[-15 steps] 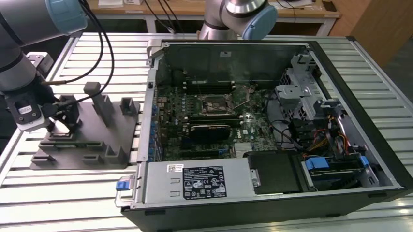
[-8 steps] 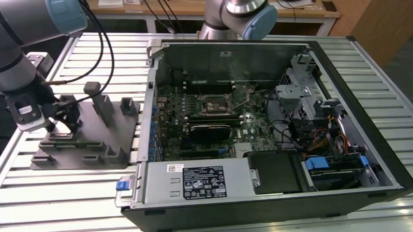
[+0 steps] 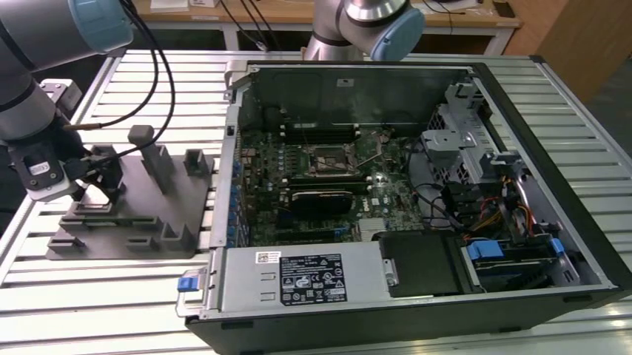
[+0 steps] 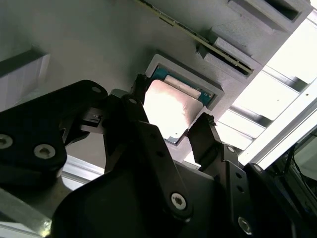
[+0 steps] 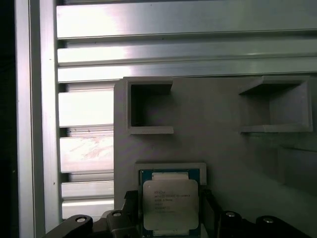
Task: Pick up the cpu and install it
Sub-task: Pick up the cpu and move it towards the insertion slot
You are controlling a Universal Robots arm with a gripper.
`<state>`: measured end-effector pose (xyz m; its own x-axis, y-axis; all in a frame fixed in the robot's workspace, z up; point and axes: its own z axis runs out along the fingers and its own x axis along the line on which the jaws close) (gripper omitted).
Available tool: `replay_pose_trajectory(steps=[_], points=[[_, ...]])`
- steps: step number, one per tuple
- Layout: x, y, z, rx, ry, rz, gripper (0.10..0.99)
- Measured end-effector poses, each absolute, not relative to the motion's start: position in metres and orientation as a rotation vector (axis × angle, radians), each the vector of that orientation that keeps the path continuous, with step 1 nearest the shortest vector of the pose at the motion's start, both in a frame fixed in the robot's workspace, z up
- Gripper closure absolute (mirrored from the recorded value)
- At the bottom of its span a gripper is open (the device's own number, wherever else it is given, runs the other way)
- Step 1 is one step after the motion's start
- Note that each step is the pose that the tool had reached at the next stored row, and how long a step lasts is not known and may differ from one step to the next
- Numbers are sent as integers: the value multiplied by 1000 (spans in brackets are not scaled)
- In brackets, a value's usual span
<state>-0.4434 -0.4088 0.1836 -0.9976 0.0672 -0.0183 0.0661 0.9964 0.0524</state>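
The gripper (image 4: pixel 171 106) is open around the cpu (image 5: pixel 171 203). One black finger (image 4: pixel 141 89) is beside one edge of the chip and the other finger is beside the opposite edge. In both wrist views the cpu lies flat, silvery top up, inside a shallow framed pocket of the grey fixture (image 3: pixel 163 211), with its green rim showing just inside the frame. In the first wrist view, two square pockets (image 5: pixel 151 106) are sunk into the same fixture near the chip. Pale table slats run alongside the fixture's edge.

In the exterior view the arm (image 3: pixel 29 81) comes in from 10 o'clock, and its wrist hangs over the fixture's 9 o'clock side. The fixture rests on the slatted table (image 3: pixel 99 296), with several posts standing up from it. The open case (image 3: pixel 345 85) lies just beside the fixture at its 3 o'clock. Inside the case, the socket (image 3: pixel 329 159) sits near the middle of the board (image 3: pixel 395 200), well apart from the cpu. A black block (image 3: pixel 318 201) is just at the socket's 6 o'clock. The power supply (image 3: pixel 306 277) lies at the block's 6 o'clock, against the case's near wall. Drive cages and cables fill the case's 3 o'clock side. Beyond the case, at 12 o'clock, stands another arm's joint (image 3: pixel 365 22), with a wooden desk (image 3: pixel 296 11) behind it.
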Motion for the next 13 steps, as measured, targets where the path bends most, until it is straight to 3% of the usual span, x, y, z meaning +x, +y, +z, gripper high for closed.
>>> replay_pose_trajectory(steps=[8,9,13], points=[[-443,-409,184,104,3119,81,478],[-443,-409,184,104,3119,81,541],[-443,-409,184,104,3119,81,545]])
